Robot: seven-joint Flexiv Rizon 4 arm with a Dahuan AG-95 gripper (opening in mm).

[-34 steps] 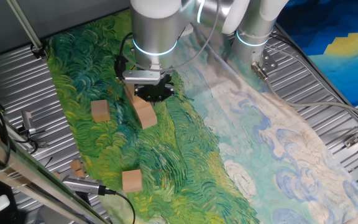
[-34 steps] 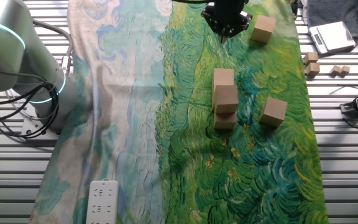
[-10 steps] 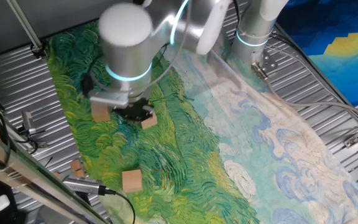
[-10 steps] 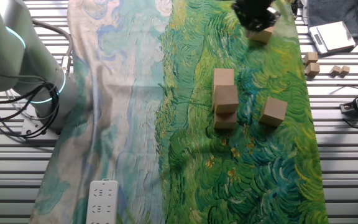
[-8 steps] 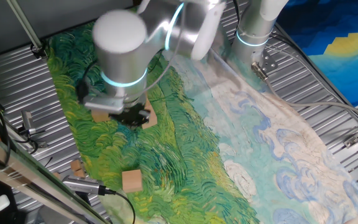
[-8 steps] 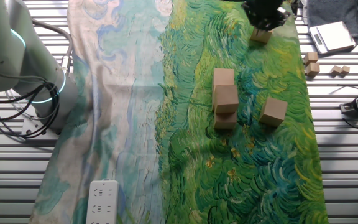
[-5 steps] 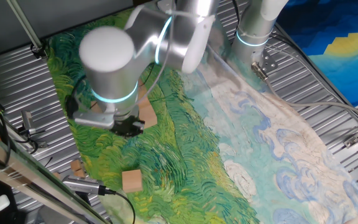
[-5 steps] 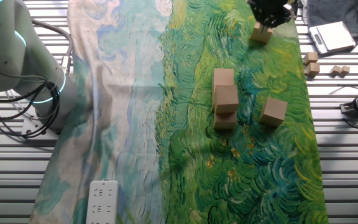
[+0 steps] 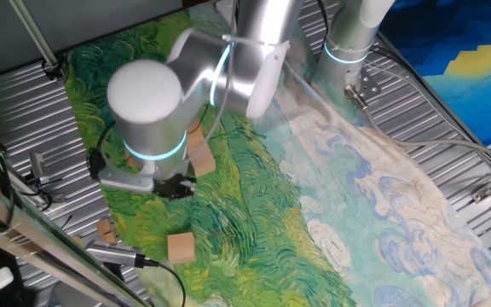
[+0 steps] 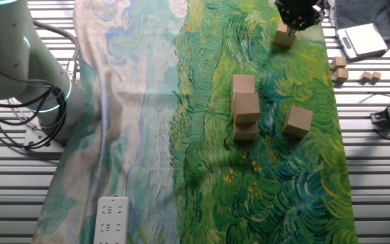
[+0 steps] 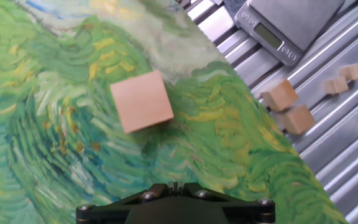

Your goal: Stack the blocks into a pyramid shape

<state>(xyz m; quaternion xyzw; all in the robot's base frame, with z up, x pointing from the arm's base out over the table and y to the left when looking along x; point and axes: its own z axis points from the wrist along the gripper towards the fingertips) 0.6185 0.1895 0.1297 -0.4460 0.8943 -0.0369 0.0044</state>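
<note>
One fixed view: the arm (image 9: 228, 68) bends low over the green side of a painted cloth (image 9: 254, 196) spread on a ribbed metal table (image 9: 433, 102). The gripper shows below its large round joint, but the finger state cannot be told here. One block (image 9: 181, 247) lies alone near the cloth's front edge. Another block (image 9: 200, 159) shows just beside the joint, partly covered by it.

The other fixed view: the gripper (image 10: 296, 15) hangs at the top edge, above the cloth just beside a lone block (image 10: 284, 36); whether the fingers are spread or pressed together cannot be told. At mid-cloth a tight cluster of blocks (image 10: 245, 107) stands with one cube raised on the others; the exact count is unclear. A further block (image 10: 297, 121) sits just beside the cluster, apart from it. On the bare table lie small wood scraps (image 10: 338, 70) and a scale (image 10: 362, 41), and on the cloth's pale side a white power strip (image 10: 113, 220).

Hand view: the camera looks straight down on a block (image 11: 142, 101) lying flat on the cloth, turned slightly askew. The dark gripper shows at the bottom edge; its fingertips are together. The scale and wood scraps lie on the table at the upper right.
</note>
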